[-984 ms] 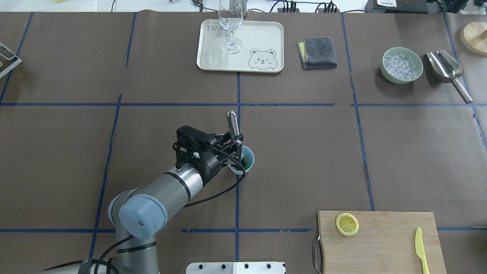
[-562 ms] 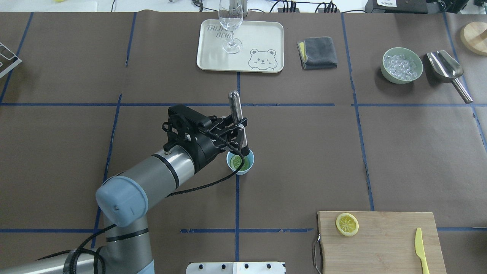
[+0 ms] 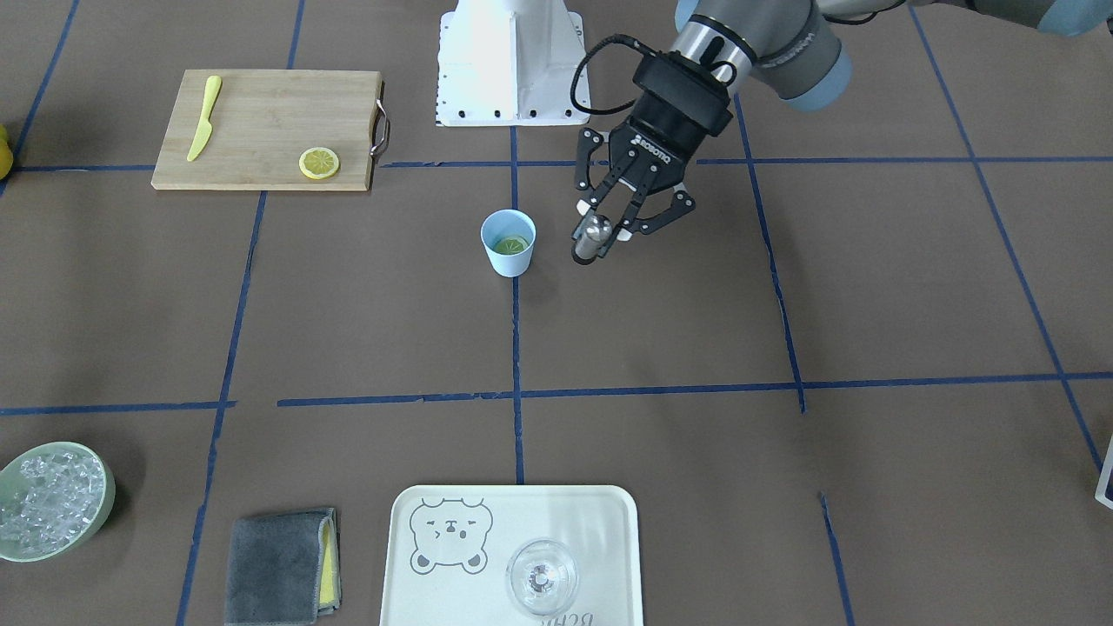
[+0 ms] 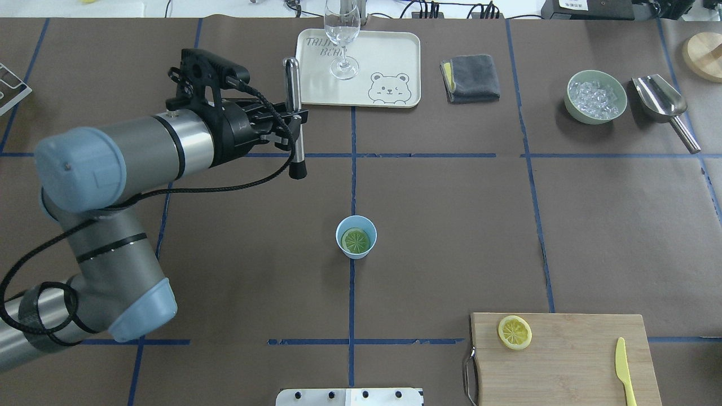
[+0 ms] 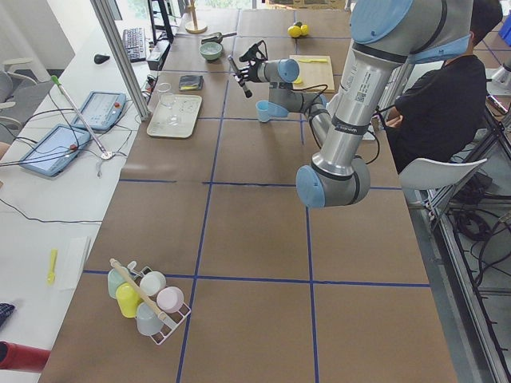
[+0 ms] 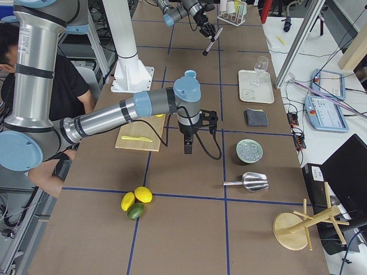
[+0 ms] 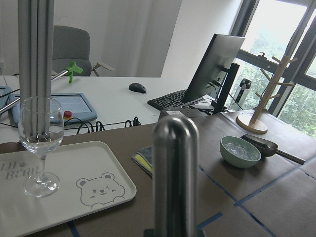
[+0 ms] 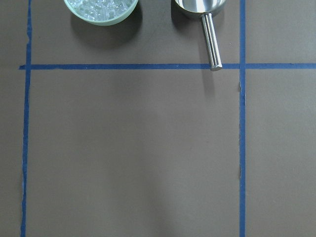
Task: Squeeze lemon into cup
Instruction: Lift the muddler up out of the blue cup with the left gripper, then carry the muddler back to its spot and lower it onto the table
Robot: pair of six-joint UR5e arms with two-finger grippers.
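left gripper (image 4: pixel 294 123) pinches muddler (image 4: pixel 292 84) upright, raised beside tray (image 4: pixel 395 51) | right gripper (image 6: pixel 187 150): we cannot tell its jaws | lemon (image 4: pixel 356 241) lies flat in cup (image 3: pixel 509 263), mid-table | we judge: lower muddler vertically, slowly, clear of glass (image 4: pixel 342 34)

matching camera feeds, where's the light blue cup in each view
Front-facing: cup centre, slightly above middle, on the vertical blue tape line.
Overhead: cup centre, just below middle.
Exterior left: cup top centre.
Exterior right: cannot tell; the near arm's elbow covers that spot.
Left wrist: not in it.
Right wrist: not in it.
Landmark: the bear tray, on the same tape line.
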